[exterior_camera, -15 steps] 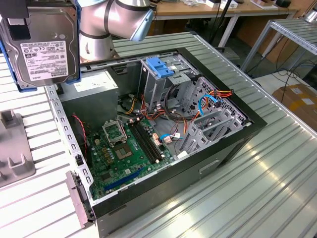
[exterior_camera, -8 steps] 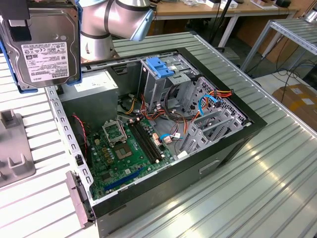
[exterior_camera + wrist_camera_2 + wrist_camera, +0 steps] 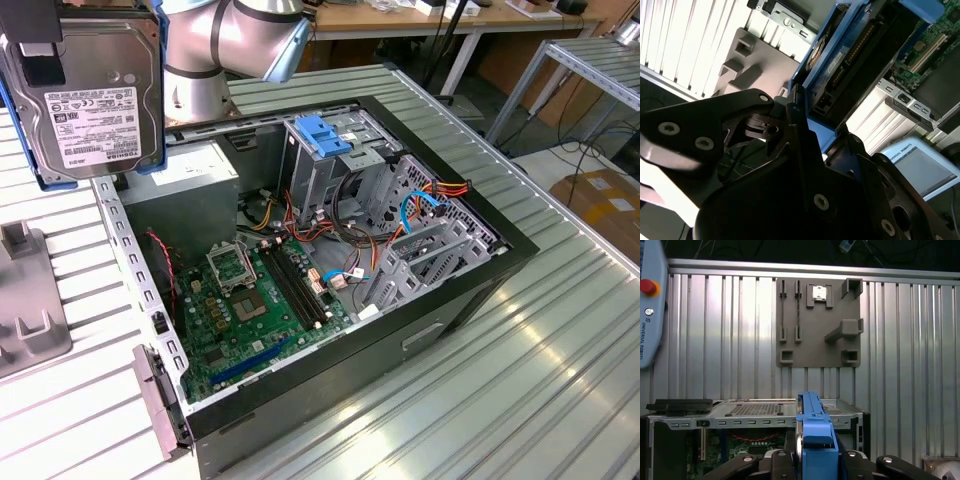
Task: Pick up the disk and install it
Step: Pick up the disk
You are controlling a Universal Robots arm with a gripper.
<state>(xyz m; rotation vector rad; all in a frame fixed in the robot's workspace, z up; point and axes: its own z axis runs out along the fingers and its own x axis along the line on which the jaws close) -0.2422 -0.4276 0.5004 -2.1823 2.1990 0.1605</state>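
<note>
- I am holding the disk (image 3: 85,95) between my jaws; they are closing on its two flat sides, and in the first wrist view the disk (image 3: 815,440) is standing edge-on between them.
- In the exterior view the disk is hanging in the air at about ten o'clock from the computer case (image 3: 440,330), upright, with its labelled grey face turning toward that camera and its blue rails running along the edges.
- My arm (image 3: 225,45) is reaching in at about twelve o'clock, just beside the disk.
- The case is lying open on the ribbed metal surface (image 3: 520,380). Inside it the green motherboard (image 3: 250,310) is sitting at about seven o'clock from the case centre, and the grey power supply (image 3: 185,195) at about ten o'clock.
- The tall metal cage (image 3: 330,170) is standing at about twelve o'clock inside the case, with a blue bracket (image 3: 322,135) on top. The disk is well apart from it and is not yet sitting inside.
- Thin blue cables (image 3: 425,205) are curving at about two o'clock from the case centre.
- A grey fixture plate (image 3: 25,300) is lying on the surface at about nine o'clock from the case; in the first wrist view this plate (image 3: 815,325) is lying flat beyond the case edge.
- In the second wrist view the disk (image 3: 840,60) is showing its connector end, and a teach pendant (image 3: 920,165) is resting near.
</note>
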